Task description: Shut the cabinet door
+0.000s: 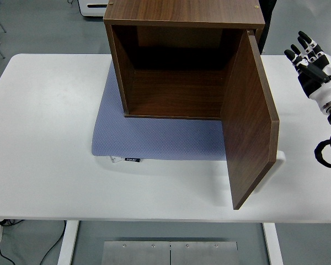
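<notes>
Brown wood makes up the cabinet (pixel 176 66), which sits at the far middle of the white table (pixel 44 138) on a blue-grey mat (pixel 154 138). Its front faces the near edge and shows a bare inside. Its door (pixel 248 121), hinged on the right, stands swung out toward the near edge. Well to the door's right, the right hand (pixel 311 58) is raised over the table, fingers (pixel 304 43) straight and slightly spread, holding nothing and touching nothing.
</notes>
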